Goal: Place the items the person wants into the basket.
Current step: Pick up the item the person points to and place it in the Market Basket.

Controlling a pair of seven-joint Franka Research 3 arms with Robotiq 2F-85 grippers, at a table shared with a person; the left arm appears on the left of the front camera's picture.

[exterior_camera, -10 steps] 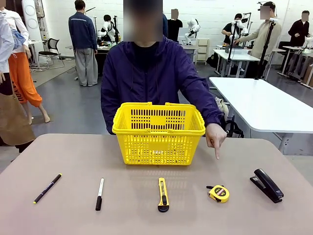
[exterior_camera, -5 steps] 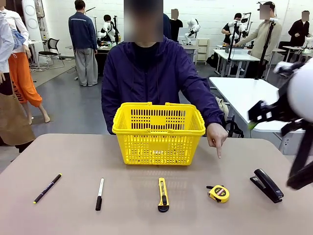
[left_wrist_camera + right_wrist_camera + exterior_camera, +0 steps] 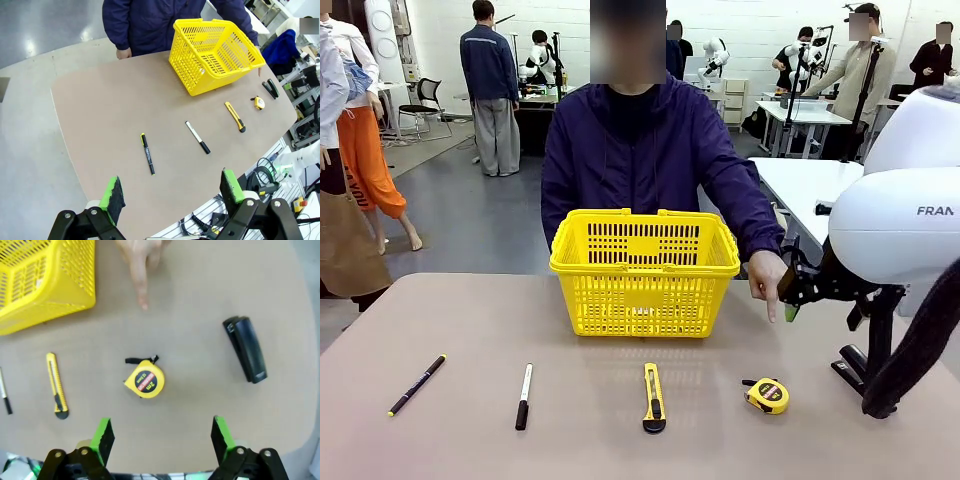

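The yellow basket (image 3: 645, 270) stands at the table's far middle in front of the person (image 3: 650, 150). The person's hand (image 3: 767, 280) points a finger (image 3: 142, 287) down at the table above the yellow-and-black tape measure (image 3: 767, 395) (image 3: 145, 381). Left of it lies the utility knife (image 3: 653, 397) (image 3: 56, 391). The black stapler (image 3: 245, 355) lies to the right, partly hidden behind my right arm in the front view. My right gripper (image 3: 798, 290) (image 3: 161, 435) hangs open above the tape measure, holding nothing. My left gripper (image 3: 172, 190) is open, high over the table's left end.
A black pen with a yellow tip (image 3: 417, 384) (image 3: 147, 160) and a white marker with a black cap (image 3: 523, 396) (image 3: 197, 137) lie at the front left. The person's other hand (image 3: 123, 52) rests at the far table edge. A white table (image 3: 840, 210) stands behind on the right.
My right arm has swung in from the right and come down over the table near the pointing hand; it now covers part of the stapler. The items have not moved.
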